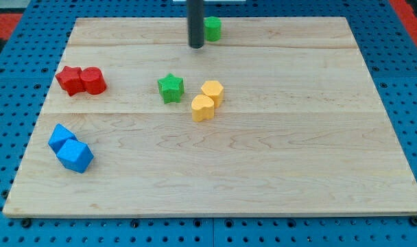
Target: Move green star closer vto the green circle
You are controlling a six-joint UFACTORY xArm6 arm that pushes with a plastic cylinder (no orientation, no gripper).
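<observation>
The green star lies a little left of the board's middle, in the upper half. The green circle sits near the board's top edge, right of centre-left. My tip stands just left of and slightly below the green circle, partly in front of it, and well above the green star. The rod comes straight down from the view's top.
A yellow hexagon and a yellow heart-like block sit just right of the green star. A red star and a red cylinder are at the left. Two blue blocks lie at the lower left. The wooden board rests on blue pegboard.
</observation>
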